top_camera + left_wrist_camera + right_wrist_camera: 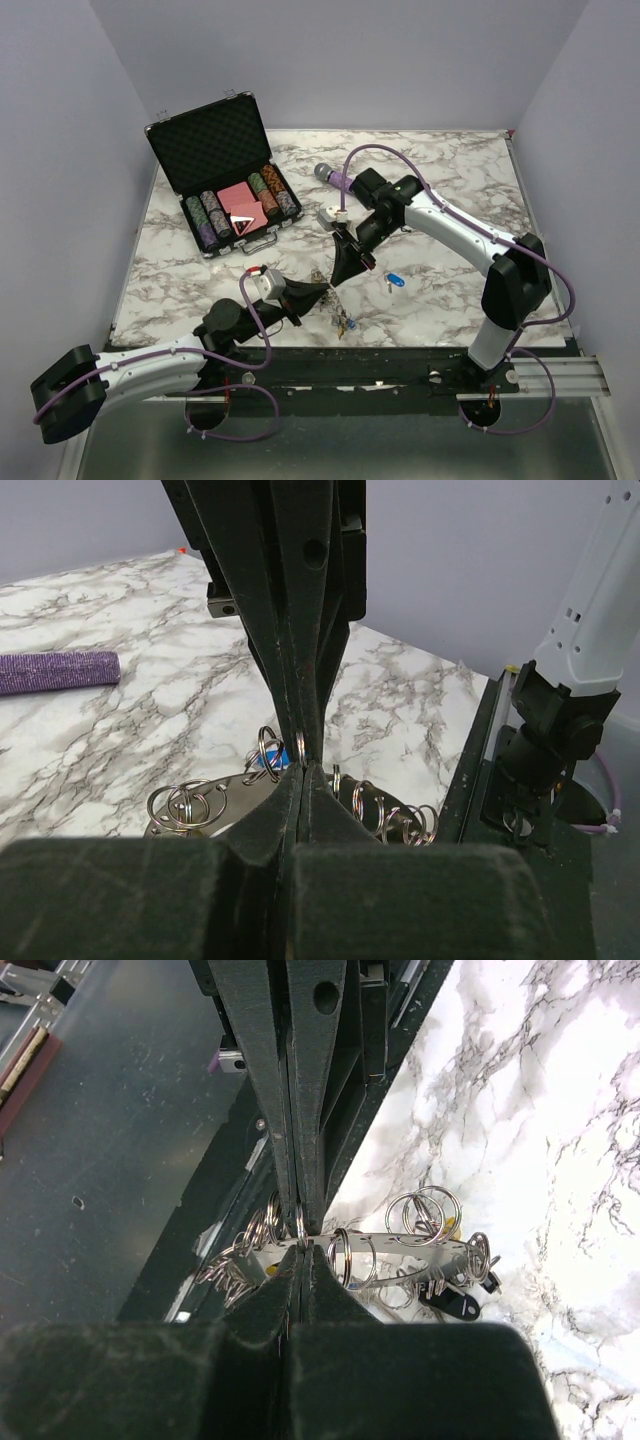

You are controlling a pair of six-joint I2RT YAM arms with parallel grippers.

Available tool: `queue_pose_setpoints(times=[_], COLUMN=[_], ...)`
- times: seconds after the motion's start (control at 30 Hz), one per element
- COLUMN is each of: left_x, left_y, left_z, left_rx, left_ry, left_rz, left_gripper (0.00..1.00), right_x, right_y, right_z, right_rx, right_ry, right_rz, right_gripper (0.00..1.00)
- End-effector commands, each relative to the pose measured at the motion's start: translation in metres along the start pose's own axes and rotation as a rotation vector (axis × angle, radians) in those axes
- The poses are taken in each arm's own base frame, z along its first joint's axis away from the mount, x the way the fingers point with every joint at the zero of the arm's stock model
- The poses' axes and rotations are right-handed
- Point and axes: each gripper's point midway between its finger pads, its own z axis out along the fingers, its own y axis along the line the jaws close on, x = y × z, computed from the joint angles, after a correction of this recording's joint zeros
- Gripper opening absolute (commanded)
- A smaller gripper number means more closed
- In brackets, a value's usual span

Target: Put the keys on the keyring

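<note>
The keyring [400, 1244], a thin silvery band with small split rings threaded through its holes, hangs in the air near the table's front edge [338, 312]. My left gripper [303, 770] is shut on the band [225, 792]. My right gripper [303, 1250] meets it tip to tip from the other side and is shut on the same stretch of band, by a small split ring. A black key [458, 1305] and a yellow cap [455, 1228] dangle from the band. One blue key [392, 281] lies loose on the marble to the right of the grippers.
A purple microphone [335, 178] lies behind the right arm. An open black case [222, 180] of poker chips stands at the back left. Just below the keyring run the table's front edge and a dark metal rail [400, 355].
</note>
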Motion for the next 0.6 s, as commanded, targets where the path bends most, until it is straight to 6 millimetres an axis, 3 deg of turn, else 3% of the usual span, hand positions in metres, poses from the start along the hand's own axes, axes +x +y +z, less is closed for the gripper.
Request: queue_pose_setpoints(times=[0.0, 0.17, 0.33, 0.57], left_x=[-0.0193, -0.0174, -0.0183, -0.0171], left_y=[0.001, 0.0073, 0.0074, 0.0031], left_z=[0.0018, 0.0023, 0.0023, 0.0051], left_rx=[-0.013, -0.052, -0.052, -0.025], left_ry=[-0.081, -0.049, -0.024, -0.002], left_rz=[-0.008, -0.025, -0.024, -0.027], left_gripper=[0.0, 0.04, 0.27, 0.3], right_x=[-0.0146, -0.0115, -0.0106, -0.0122], right_y=[0.0152, 0.0147, 0.014, 0.0153], right_z=[0.0003, -0.0008, -0.0013, -0.0019], right_rx=[-0.029, -0.019, -0.008, -0.006], right_ry=[-0.047, -0.027, -0.016, -0.018], right_rz=[-0.029, -0.03, -0.028, -0.03], right_gripper=[0.0, 0.0, 0.0, 0.0])
